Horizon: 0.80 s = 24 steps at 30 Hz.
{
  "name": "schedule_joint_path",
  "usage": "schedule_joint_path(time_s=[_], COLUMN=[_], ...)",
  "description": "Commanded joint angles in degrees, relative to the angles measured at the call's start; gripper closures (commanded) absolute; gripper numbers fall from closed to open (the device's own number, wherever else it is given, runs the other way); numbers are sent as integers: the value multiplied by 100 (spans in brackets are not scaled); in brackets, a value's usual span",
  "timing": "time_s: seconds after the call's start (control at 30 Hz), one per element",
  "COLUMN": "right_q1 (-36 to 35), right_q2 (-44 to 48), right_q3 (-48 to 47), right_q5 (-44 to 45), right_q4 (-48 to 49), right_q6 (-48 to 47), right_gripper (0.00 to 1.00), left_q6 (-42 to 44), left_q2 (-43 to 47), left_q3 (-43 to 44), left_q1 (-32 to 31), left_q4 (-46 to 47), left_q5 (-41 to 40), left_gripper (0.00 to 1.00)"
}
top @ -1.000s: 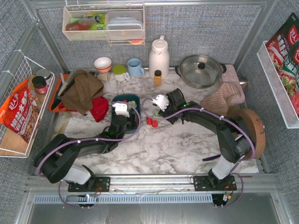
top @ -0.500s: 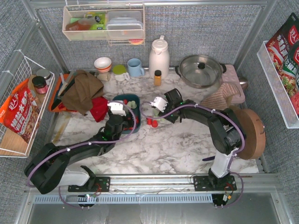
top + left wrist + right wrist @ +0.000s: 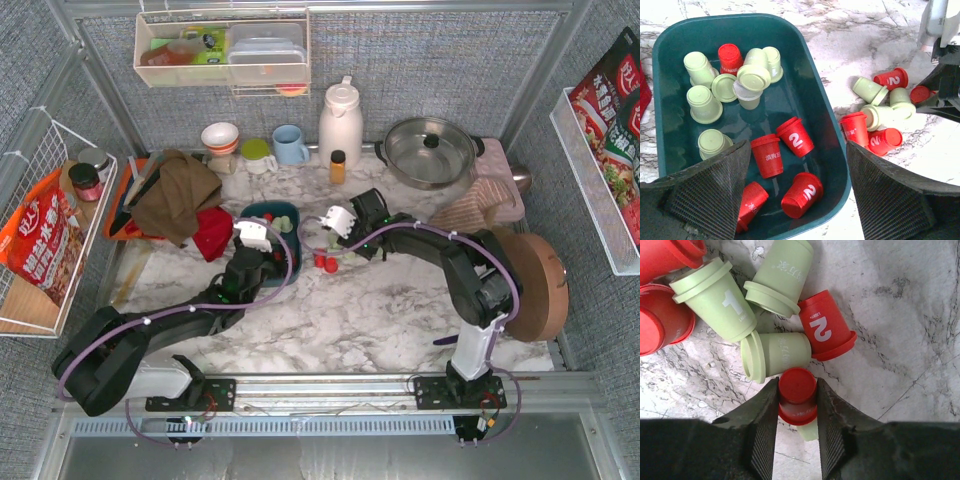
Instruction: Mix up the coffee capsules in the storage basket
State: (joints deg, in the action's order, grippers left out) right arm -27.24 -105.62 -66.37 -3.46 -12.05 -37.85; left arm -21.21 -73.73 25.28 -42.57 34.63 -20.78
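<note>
The dark teal storage basket (image 3: 807, 87) (image 3: 290, 215) holds several coffee capsules, pale green ones (image 3: 702, 102) at its far end and red ones (image 3: 796, 140) nearer me. My left gripper (image 3: 797, 147) (image 3: 268, 248) hangs open over the basket's near end with nothing between its fingers. More red and green capsules (image 3: 875, 117) (image 3: 322, 262) lie loose on the marble to the right of the basket. My right gripper (image 3: 796, 384) (image 3: 360, 246) is down in that pile, its fingers pressed on both sides of a red capsule (image 3: 797, 392). A green capsule (image 3: 777, 354) lies just beyond it.
A white thermos (image 3: 340, 122), blue mug (image 3: 290, 145), black-capped orange bottle (image 3: 338, 165) and steel pot (image 3: 430, 150) stand along the back. A brown cloth (image 3: 175, 195) and a red cloth (image 3: 212, 232) lie left of the basket. A wooden disc (image 3: 540, 285) is at the right.
My right gripper's fingers have closed in on the red capsule in the loose pile. The left arm rose a little over the basket early on and its jaws widened a little.
</note>
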Motion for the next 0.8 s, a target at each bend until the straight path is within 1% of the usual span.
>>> schedule_joint_path(time_s=[0.0, 0.17, 0.27, 0.33, 0.37, 0.5, 0.53, 0.6, 0.77], right_q1=[4, 9, 7, 9, 2, 0, 0, -7, -48], right_q2=[147, 543, 898, 1254, 1534, 2262, 2378, 2590, 2932], right_q3=[-25, 36, 10, 37, 77, 234, 251, 294, 678], right_q5=[-22, -83, -157, -459, -787, -1641, -1853, -2203, -3240], right_q4=[-4, -132, -296, -343, -324, -225, -276, -357, -26], right_q6=[147, 394, 797, 1290, 1582, 2931, 3221, 3683, 4534], right_gripper=[70, 86, 88, 90, 90, 90, 90, 90, 90], left_q6=[92, 328, 560, 1017, 1327, 3170, 3507, 3931, 4374], left_q2=[12, 41, 88, 111, 113, 32, -22, -182, -499], left_q3=[29, -18, -131, -300, -427, -1058, -1175, -1278, -1215], left_q1=[4, 3, -18, -93, -210, -789, -865, -927, -1030], left_q4=[177, 328, 645, 1181, 1506, 3214, 3575, 4178, 4839], left_q5=[196, 486, 864, 1242, 1409, 1671, 1785, 1975, 2297], left_gripper=[15, 15, 15, 14, 12, 1, 1, 1, 1])
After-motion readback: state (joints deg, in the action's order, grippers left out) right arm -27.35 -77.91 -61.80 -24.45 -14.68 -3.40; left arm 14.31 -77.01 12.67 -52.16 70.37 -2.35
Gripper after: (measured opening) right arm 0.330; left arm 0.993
